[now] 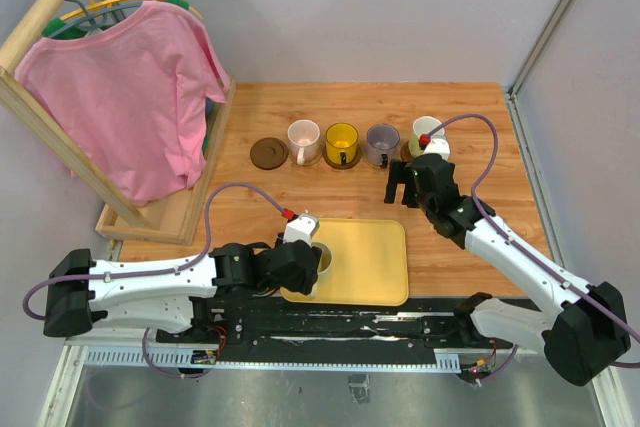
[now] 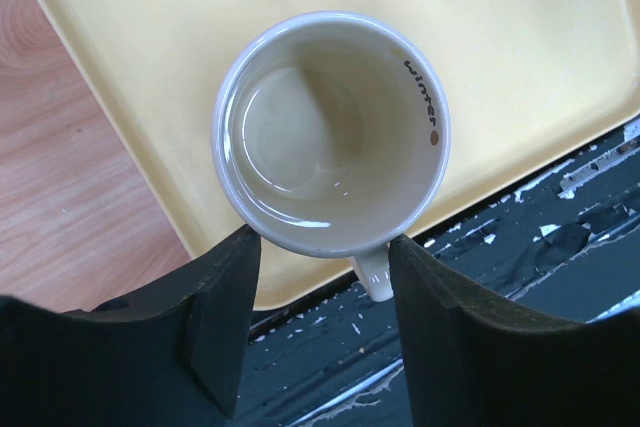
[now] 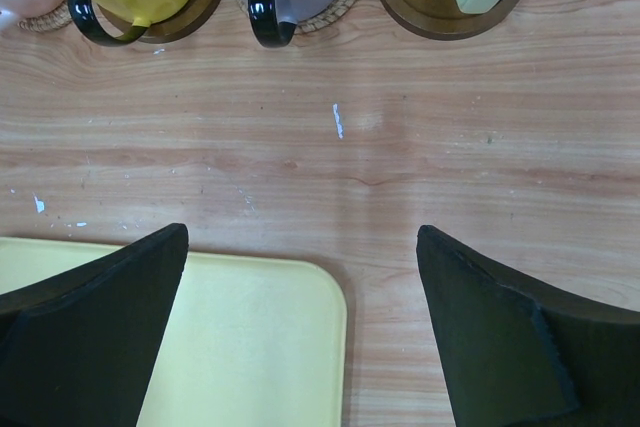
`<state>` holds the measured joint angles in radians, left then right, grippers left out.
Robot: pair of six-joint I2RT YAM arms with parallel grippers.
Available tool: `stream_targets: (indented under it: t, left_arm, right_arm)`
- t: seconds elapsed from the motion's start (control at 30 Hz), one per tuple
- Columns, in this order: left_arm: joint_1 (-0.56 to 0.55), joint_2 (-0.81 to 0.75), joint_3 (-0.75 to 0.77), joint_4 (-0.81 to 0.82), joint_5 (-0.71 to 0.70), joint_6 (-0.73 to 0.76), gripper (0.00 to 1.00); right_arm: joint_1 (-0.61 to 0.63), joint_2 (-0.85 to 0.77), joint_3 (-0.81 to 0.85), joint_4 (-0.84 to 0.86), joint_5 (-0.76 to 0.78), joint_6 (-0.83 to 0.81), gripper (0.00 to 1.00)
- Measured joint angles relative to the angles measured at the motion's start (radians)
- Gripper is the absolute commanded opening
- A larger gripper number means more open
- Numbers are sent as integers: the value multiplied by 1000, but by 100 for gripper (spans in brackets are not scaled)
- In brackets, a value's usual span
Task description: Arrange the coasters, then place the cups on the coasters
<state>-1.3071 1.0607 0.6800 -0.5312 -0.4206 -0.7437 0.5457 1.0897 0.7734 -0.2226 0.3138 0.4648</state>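
Cream-beige mug (image 2: 330, 132) was the one cup not on a coaster. It stood upright on the yellow tray (image 2: 520, 37), close to the tray's left edge, with its handle (image 2: 372, 277) pointing back toward my left gripper (image 2: 322, 247). That gripper's fingers were apart, one on each side of the mug's near wall, with the handle between them. The tips looked to be right at the mug's sides, but I could not tell whether they pressed on it or only sat beside it. As I judged it, straddling the handle would keep the cup from turning once it was squeezed.

Along the far side of the wooden tabletop (image 3: 340, 177) ran the row. An empty dark brown coaster (image 1: 268, 153) sat at its left end, just beside the pink mug (image 1: 303, 137). After that came the yellow mug (image 1: 342, 139), the grey-purple mug (image 1: 382, 140) and the light green mug with the whitish inside (image 1: 427, 130), each on its own coaster. I took the bare disc for this cup's destination.

My right gripper (image 3: 302, 237) hovered over bare wood between the tray's far-right corner and the row, fingers spread wide and holding nothing, which I judged left the left arm's path free.
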Motion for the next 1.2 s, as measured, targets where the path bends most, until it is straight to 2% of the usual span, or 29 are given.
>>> stream_targets:
  t: [0.13, 0.37, 0.63, 0.87, 1.2]
  left_arm:
    - [22, -4, -2, 7, -2, 31, 58]
    - [86, 0, -2, 22, 0, 113, 75]
    - [200, 33, -2, 90, 14, 231, 83]
    - [251, 51, -2, 120, 27, 303, 84]
    - [253, 34, -2, 157, 112, 306, 84]
  right_arm:
    - [-1, 5, 0, 0, 0, 1, 98]
    - [-2, 17, 0, 0, -1, 4, 98]
    - [-2, 29, 0, 0, -4, 5, 98]
    - [-2, 33, 0, 0, -4, 5, 98]
    - [-2, 39, 0, 0, -9, 6, 98]
